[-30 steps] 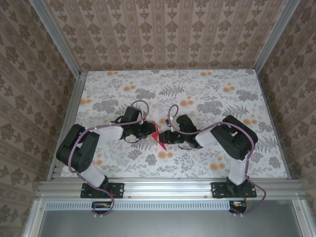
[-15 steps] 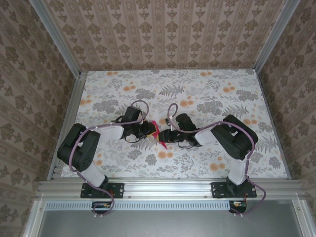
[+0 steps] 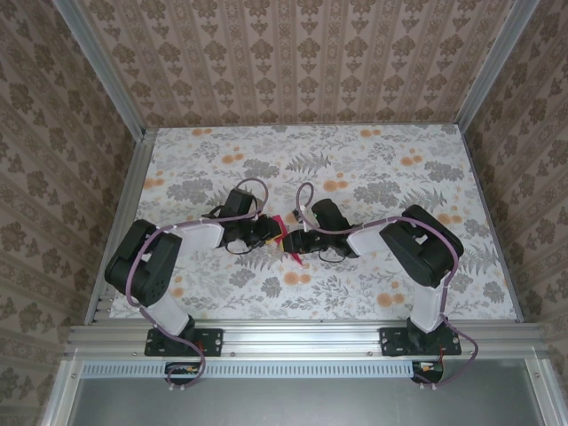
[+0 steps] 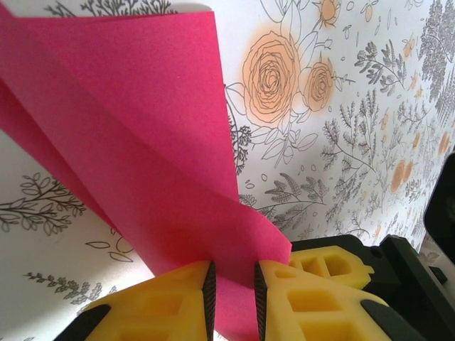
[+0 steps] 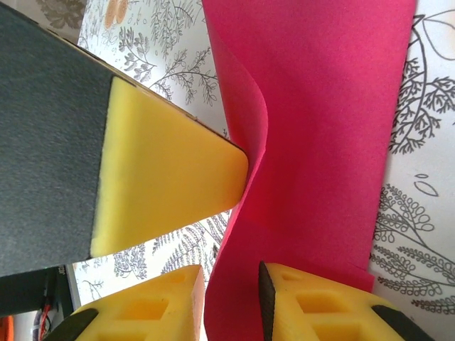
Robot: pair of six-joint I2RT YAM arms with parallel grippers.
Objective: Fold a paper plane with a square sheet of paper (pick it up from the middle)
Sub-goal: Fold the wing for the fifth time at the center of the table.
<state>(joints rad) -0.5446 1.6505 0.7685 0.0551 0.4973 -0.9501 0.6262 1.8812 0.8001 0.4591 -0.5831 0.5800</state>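
The square sheet of paper point(image 3: 288, 256) is magenta-pink and stands bent off the table between my two grippers, which meet at the table's middle. In the left wrist view the paper point(image 4: 142, 142) rises in a curved fold out of my left gripper point(image 4: 232, 284), whose narrow gap it fills. My right gripper point(image 5: 231, 298) has the paper's point(image 5: 327, 128) lower edge between its slightly parted fingers; whether they pinch it is unclear. A yellow finger point(image 5: 170, 177) of the left gripper presses the sheet's side. From above, the left gripper point(image 3: 273, 232) and right gripper point(image 3: 298, 241) nearly touch.
The table point(image 3: 373, 169) has a floral print with orange flowers. Aluminium rails point(image 3: 293, 335) edge it at the front and sides, and patterned walls point(image 3: 302, 62) enclose it. Both arm bases point(image 3: 169, 342) sit at the near edge.
Both grippers have closed in slightly on each other, the right one moving left. Less of the pink paper shows between them from above.
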